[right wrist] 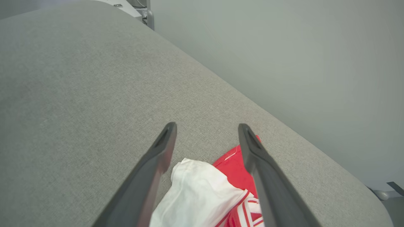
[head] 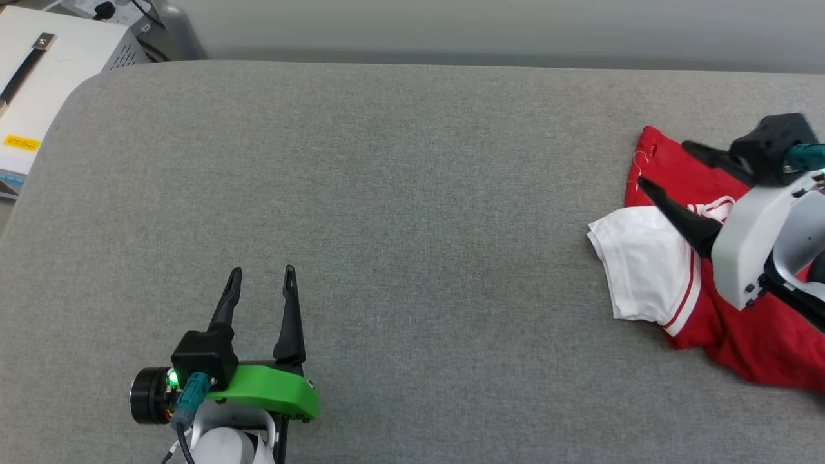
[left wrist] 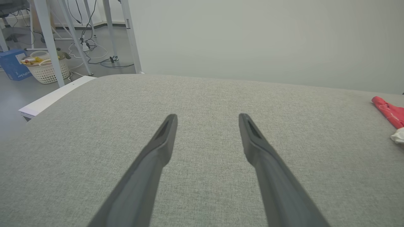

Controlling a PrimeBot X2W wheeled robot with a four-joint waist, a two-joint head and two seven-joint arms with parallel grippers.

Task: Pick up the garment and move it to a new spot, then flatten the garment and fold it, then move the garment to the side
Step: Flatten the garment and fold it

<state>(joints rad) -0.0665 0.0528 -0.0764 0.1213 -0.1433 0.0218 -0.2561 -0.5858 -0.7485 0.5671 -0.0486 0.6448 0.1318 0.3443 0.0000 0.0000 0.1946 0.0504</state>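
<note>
While the garment lies bunched on the worktop, the right gripper above it and the left gripper spread empty fingers wide.

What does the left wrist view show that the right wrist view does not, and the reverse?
Left wrist view adds: the open left pincer, a white basket, a blue box and floor cables. Right wrist view adds: the open right pincer over the white sleeve of the garment. Both share: the grey padded surface, the pale wall, the garment's red cloth.
</note>
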